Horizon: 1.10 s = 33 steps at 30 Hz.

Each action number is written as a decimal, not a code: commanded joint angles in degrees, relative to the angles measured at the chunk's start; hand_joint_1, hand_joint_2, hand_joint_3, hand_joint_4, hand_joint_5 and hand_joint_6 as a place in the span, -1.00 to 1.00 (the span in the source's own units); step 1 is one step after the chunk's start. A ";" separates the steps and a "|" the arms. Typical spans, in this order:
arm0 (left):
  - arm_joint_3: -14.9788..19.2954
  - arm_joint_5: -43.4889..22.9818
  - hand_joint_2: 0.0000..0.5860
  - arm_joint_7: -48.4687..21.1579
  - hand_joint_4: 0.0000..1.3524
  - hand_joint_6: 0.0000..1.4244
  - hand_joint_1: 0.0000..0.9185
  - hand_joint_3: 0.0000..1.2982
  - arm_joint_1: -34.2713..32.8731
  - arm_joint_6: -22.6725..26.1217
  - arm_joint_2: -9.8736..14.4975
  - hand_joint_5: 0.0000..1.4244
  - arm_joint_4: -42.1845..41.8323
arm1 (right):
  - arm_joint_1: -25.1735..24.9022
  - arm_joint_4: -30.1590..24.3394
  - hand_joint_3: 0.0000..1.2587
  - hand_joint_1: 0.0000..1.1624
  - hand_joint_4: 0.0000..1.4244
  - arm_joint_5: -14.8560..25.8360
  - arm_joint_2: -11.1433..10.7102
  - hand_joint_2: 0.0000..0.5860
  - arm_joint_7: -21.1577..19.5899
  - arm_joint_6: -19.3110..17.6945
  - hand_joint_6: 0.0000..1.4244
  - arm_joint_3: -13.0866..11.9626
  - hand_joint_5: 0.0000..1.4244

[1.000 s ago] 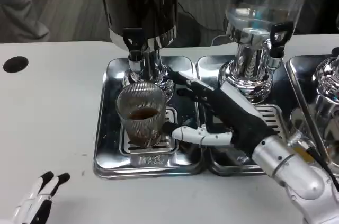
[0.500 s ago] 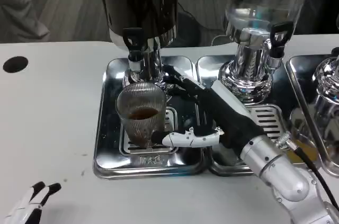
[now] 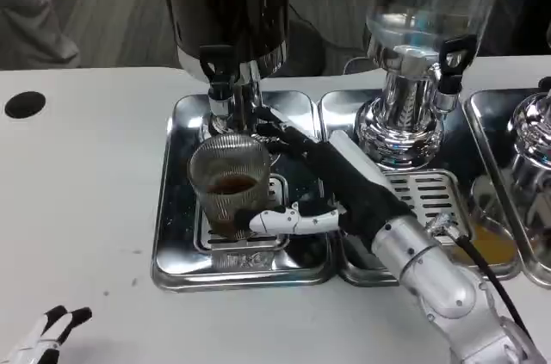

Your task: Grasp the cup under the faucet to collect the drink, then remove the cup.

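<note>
Right hand (image 3: 331, 183) reaches leftward, fingers spread around the cup (image 3: 228, 185)

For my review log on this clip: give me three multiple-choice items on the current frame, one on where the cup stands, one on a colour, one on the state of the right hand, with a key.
1. Where does the cup stand?
A. On the bare white table
B. On the drip tray under the dark dispenser's faucet
C. Under the clear dispenser

2. What colour is the drink in the cup?
A. Brown
B. Green
C. Clear

3. What is the right hand doing?
A. Resting flat on the table, far from the cup
B. Lifting the cup above the tray
C. Reaching round the cup, fingers spread to either side of it

Key: 1 B, the ribbed cup sits on the grate directly below the black faucet. 2 A, a brown pool shows at its bottom. 3 C, a white finger lies at the cup's base and dark fingers reach behind it; a firm grip is not evident.
</note>
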 commanded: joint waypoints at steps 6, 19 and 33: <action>1.68 -0.99 -0.81 0.51 -0.88 -0.48 -1.00 -0.71 1.23 -1.08 -0.23 -0.86 1.74 | -3.44 4.88 -0.93 0.39 -0.88 -0.02 1.75 -0.73 -1.57 -2.74 -0.94 0.29 -0.83; 2.28 -1.40 -0.81 -0.65 -0.88 -0.46 -1.00 -0.71 0.04 -0.29 -0.05 -0.85 1.11 | -5.92 10.26 -0.91 0.39 -0.87 -0.39 3.31 -0.73 -3.39 -4.39 -0.94 0.44 -0.82; 1.99 -0.83 -0.80 -1.26 -0.88 -0.45 -1.00 -0.71 -0.12 0.28 -0.16 -0.84 0.65 | -6.00 13.18 -0.78 0.38 -0.71 -1.42 4.75 -0.70 -6.42 -5.11 -0.83 0.92 -0.70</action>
